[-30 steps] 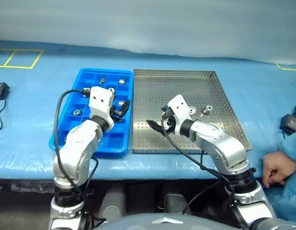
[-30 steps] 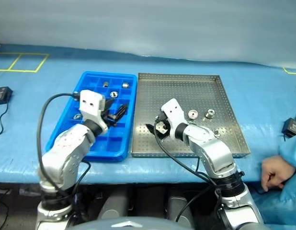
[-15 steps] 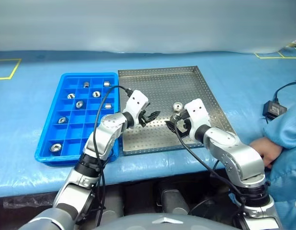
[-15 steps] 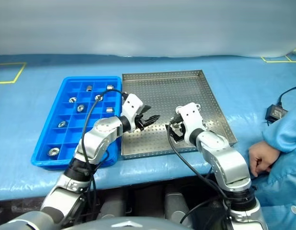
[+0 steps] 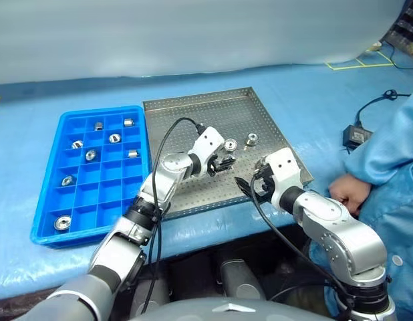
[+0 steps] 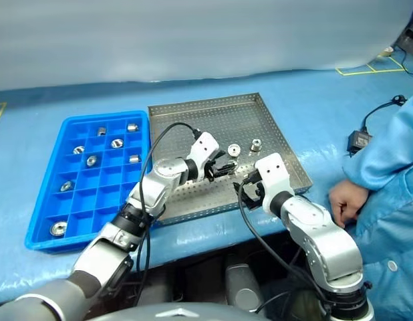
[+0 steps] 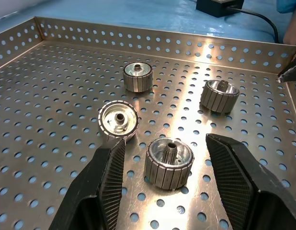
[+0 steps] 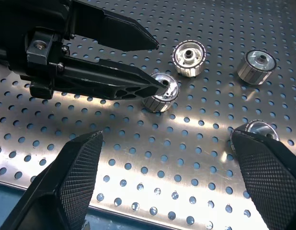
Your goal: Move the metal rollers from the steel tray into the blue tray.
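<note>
The steel tray [image 5: 193, 117] lies in the middle with several metal rollers [image 7: 138, 76] near its right side. Left of it, the blue tray [image 5: 93, 200] holds several more rollers [image 5: 62, 223] in separate compartments. My left gripper [image 7: 163, 141] is open low over the steel tray, one finger on each side of an upright roller [image 7: 169, 163] with a gap on both sides. My right gripper [image 8: 167, 136] stands open above the tray's front right part, nothing between its fingers. One of its fingers [image 8: 263, 163] partly hides a roller [image 8: 256, 128].
A person's hand [image 5: 350, 194] and blue sleeve [image 5: 387, 154] rest on the table just right of the steel tray. A black power adapter [image 5: 355, 136] with its cable lies further back on the right. Blue cloth covers the table.
The camera has swung to the right. My left gripper moved from over the blue tray across to the rollers in the steel tray. My right gripper drew back toward the tray's front right edge.
</note>
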Tool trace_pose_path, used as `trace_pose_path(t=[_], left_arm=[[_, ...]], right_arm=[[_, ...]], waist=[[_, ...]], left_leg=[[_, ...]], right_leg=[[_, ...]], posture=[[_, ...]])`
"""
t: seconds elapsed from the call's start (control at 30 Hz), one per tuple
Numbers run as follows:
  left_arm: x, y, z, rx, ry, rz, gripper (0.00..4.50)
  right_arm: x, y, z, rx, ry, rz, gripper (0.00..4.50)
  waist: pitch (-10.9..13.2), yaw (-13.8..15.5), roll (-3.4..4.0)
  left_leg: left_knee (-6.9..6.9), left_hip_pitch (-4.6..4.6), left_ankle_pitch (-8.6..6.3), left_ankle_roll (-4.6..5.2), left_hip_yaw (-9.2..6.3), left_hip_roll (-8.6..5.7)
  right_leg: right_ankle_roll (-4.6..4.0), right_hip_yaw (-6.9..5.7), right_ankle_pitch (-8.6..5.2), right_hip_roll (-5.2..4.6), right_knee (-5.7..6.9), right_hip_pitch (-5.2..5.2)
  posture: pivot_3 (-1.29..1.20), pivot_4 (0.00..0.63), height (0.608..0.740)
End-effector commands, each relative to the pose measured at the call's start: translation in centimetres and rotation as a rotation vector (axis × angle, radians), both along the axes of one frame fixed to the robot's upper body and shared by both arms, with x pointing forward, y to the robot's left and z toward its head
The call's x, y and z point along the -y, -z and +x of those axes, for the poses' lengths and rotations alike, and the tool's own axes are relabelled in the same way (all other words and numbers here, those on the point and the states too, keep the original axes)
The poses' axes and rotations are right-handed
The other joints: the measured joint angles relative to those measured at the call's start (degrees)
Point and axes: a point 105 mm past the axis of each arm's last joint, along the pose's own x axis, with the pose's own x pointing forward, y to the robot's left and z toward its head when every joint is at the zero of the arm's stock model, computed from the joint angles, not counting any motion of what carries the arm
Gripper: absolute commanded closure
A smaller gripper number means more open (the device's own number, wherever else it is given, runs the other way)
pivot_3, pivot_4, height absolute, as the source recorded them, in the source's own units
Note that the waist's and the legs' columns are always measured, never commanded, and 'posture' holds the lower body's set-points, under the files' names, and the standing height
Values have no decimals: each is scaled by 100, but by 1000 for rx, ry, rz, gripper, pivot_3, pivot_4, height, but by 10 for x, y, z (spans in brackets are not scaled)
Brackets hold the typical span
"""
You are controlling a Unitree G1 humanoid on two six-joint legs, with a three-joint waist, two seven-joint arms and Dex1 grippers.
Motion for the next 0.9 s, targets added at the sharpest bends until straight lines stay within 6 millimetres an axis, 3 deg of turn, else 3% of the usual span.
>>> trace_pose_path(t=[0.03,0.37,0.53,0.77,0.9], left_arm=[[7,-4,5,33,-4,22,1593],[2,12,15,12,-93,97,1593],[1,12,14,4,-95,93,2945],[-1,11,12,-6,-92,78,2938],[-2,-5,6,2,-58,9,2938]], right_arm=[[1,-14,-3,68,11,11,0],[4,-15,-4,80,44,19,0],[3,-15,-2,79,47,23,0],[-1,-14,1,71,30,29,0],[-7,-15,1,66,-19,43,0]], waist=[[-1,-95,2],[-2,-485,4],[-2,-567,4],[-3,-610,5],[-2,-614,6]], left_leg=[[-1,1,0,0,0,0],[-3,10,1,2,1,1],[-5,13,1,3,1,3],[-8,18,1,4,1,2],[-13,19,1,4,2,3]], right_leg=[[1,2,0,0,0,0],[13,15,6,0,1,6],[15,20,7,-1,1,8],[19,26,9,-1,2,9],[20,31,9,-1,2,7]], posture=[[-349,150,740],[-357,150,740],[-346,150,740],[-329,150,740],[-299,150,740]])
